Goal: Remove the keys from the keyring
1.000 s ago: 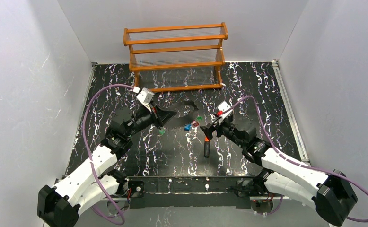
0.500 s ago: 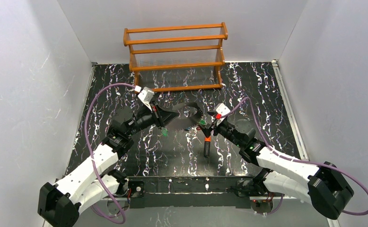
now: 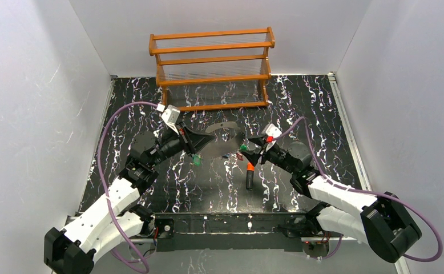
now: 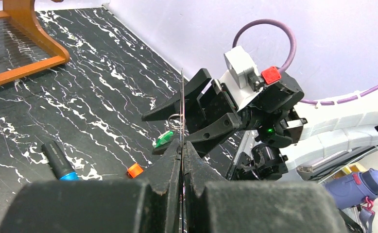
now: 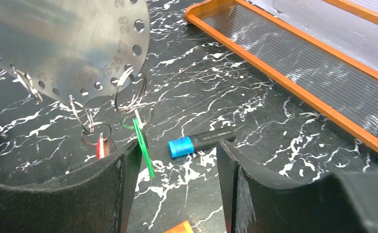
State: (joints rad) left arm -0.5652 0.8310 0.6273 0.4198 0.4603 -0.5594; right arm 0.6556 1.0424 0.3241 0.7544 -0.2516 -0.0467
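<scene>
The keyring (image 3: 224, 128) is a flat pale metal disc with small holes round its edge (image 5: 80, 43). My left gripper (image 3: 204, 142) is shut on its rim and holds it above the table; in the left wrist view it shows edge-on between the fingers (image 4: 182, 145). Thin wire rings hang the keys below it. A green key (image 5: 143, 145) hangs edge-on just inside the left finger of my right gripper (image 5: 177, 155). A red-headed key (image 5: 101, 145) hangs outside that finger. The right gripper (image 3: 245, 149) is open under the disc's right edge.
A black marker with a blue cap (image 5: 201, 141) lies on the black marbled table past my right fingers. An orange-capped marker (image 3: 249, 174) lies below the right gripper. The orange wooden rack (image 3: 211, 63) stands at the back wall.
The right gripper has stayed by the hanging keys, and its jaws have narrowed. The left gripper has turned the keyring slightly, so its face now shines.
</scene>
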